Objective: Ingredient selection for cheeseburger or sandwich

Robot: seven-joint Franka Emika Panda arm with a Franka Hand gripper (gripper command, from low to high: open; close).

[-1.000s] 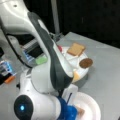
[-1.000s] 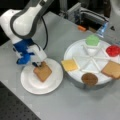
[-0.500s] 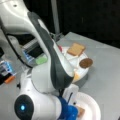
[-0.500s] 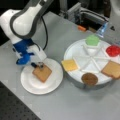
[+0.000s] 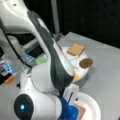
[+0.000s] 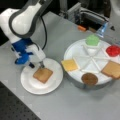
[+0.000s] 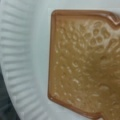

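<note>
One brown square bread slice [image 6: 43, 75] lies flat on the white round plate [image 6: 30, 86]; it fills the wrist view as the bread slice [image 7: 82, 65] on the ribbed plate [image 7: 22, 62]. My gripper [image 6: 36, 65] hangs just above the slice's far left edge, fingers apart and holding nothing. In both front views the white divided tray [image 6: 75, 53] holds the other ingredients: yellow cheese [image 6: 69, 65], dark patty [image 6: 89, 78], a second bread slice [image 6: 112, 69], red tomato [image 6: 113, 50] and green lettuce [image 6: 92, 40]. The arm hides most of the plate [image 5: 93, 105] in a front view; the patty [image 5: 86, 63] and tray bread [image 5: 76, 49] show.
A metal frame with a blue part [image 6: 102, 27] and a small orange piece [image 6: 81, 28] stand behind the tray. The grey table ends in a dark perforated board [image 6: 15, 110] at a front view's bottom left. The arm's white body [image 5: 47, 75] fills a front view's left.
</note>
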